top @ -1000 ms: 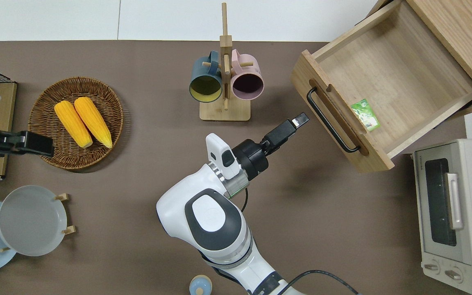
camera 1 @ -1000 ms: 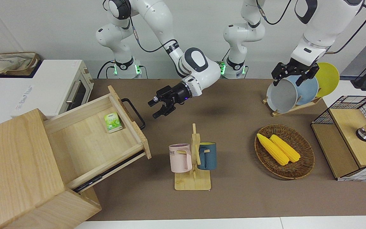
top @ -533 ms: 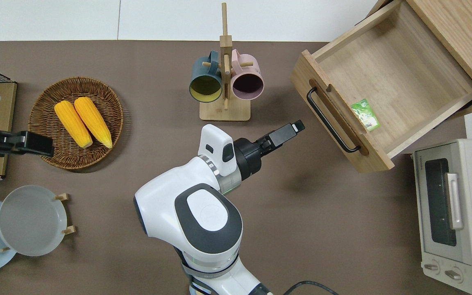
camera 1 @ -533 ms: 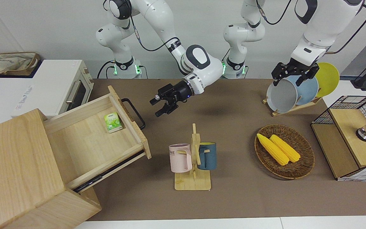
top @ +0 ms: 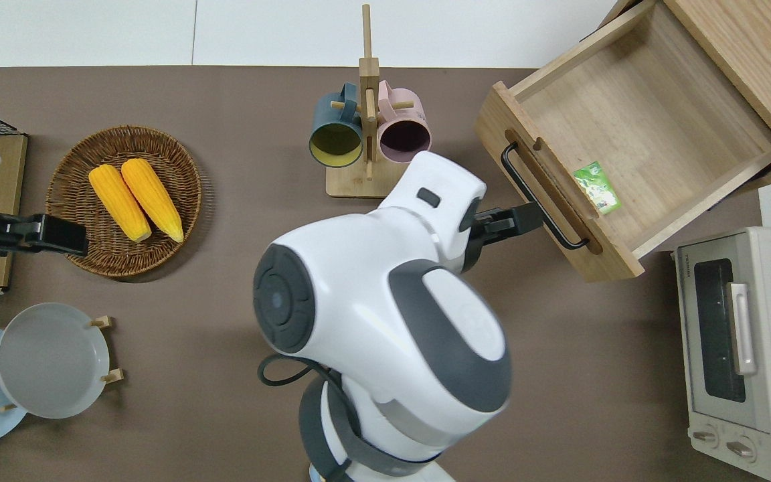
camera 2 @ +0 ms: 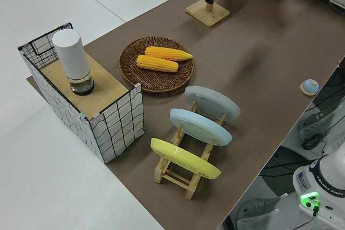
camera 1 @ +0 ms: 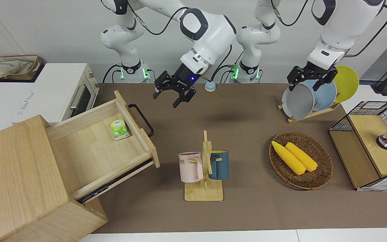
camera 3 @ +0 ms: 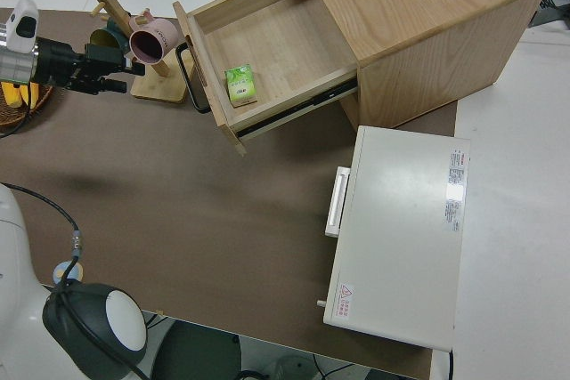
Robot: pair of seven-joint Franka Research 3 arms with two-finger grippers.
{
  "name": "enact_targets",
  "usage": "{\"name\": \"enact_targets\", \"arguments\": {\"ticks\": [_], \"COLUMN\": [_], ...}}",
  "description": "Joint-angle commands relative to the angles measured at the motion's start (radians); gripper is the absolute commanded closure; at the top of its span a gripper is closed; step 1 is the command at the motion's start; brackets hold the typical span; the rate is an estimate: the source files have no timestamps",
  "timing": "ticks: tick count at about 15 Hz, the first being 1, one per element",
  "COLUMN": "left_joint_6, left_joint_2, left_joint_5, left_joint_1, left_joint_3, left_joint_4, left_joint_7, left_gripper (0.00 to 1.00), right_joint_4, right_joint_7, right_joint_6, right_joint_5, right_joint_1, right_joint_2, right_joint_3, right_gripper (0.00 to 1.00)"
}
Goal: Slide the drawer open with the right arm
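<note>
The right claw (camera 1: 174, 94) has lifted clear of the bench (camera 1: 247, 111) since a second ago, fingers spread, holding nothing (blue light at its wrist). The drawer (camera 1: 102, 144) stands pulled out of its box at the right arm's end, one green packet (camera 1: 119, 129) inside. Two mugs (camera 1: 190, 167) hang on one rack; two corn cobs (camera 1: 294, 157) fill one basket (camera 1: 321, 174). The left arm is parked.

Plain pale wall (camera 1: 45, 30) rising along the robots' edge of the counter (camera 1: 247, 208). Brown mat covering the counter, white surface showing at its edge farther from the robots and at both ends. Even, diffuse light, soft shadows on the mat. Near the wall, a wicker tray (camera 1: 12, 67) holding a cloth bag.
</note>
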Motion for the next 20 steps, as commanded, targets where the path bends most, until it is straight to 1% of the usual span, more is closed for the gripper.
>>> {"name": "enact_targets", "arguments": {"ticks": [1,4,5,7,9,10,13,15,17,19,20], "left_joint_6": [-0.020,-0.020,-0.020,-0.020,-0.020,-0.020,-0.020,-0.020,-0.020,-0.020,-0.020], "left_joint_2": [0.011,0.011,0.011,0.011,0.011,0.011,0.011,0.011,0.011,0.011,0.011], "left_joint_5": [0.017,0.017,0.017,0.017,0.017,0.017,0.017,0.017,0.017,0.017,0.017], "left_joint_1": [0.005,0.005,0.005,0.005,0.005,0.005,0.005,0.005,0.005,0.005,0.005], "left_joint_3": [-0.007,-0.007,-0.007,-0.007,-0.007,-0.007,-0.007,-0.007,-0.007,-0.007,-0.007], "left_joint_4": [0.026,0.026,0.026,0.026,0.024,0.026,0.026,0.024,0.024,0.024,0.024], "left_joint_7": [0.008,0.010,0.010,0.010,0.010,0.010,0.010,0.010,0.010,0.010,0.008], "left_gripper": [0.01,0.01,0.01,0.01,0.01,0.01,0.01,0.01,0.01,0.01,0.01], "right_joint_4": [-0.016,-0.025,-0.028,-0.051,-0.061,-0.061,-0.062,-0.070,-0.077,-0.090,-0.091], "right_joint_7": [-0.052,-0.084,-0.097,-0.121,-0.136,-0.146,-0.181,-0.210,-0.244,-0.265,-0.265], "right_joint_6": [0.018,0.018,0.018,0.018,0.013,0.009,0.002,0.002,0.002,0.007,0.015], "right_joint_5": [0.163,0.280,0.324,0.390,0.439,0.471,0.576,0.604,0.639,0.698,0.702], "right_joint_1": [-0.100,-0.176,-0.214,-0.316,-0.430,-0.473,-0.579,-0.634,-0.674,-0.719,-0.725], "right_joint_2": [-0.107,-0.182,-0.208,-0.262,-0.299,-0.310,-0.328,-0.328,-0.328,-0.325,-0.320], "right_joint_3": [0.017,0.025,0.042,0.094,0.154,0.171,0.174,0.174,0.166,0.165,0.163], "right_gripper": [0.015,0.015,0.017,0.015,0.015,0.017,0.015,0.015,0.015,0.015,0.015]}}
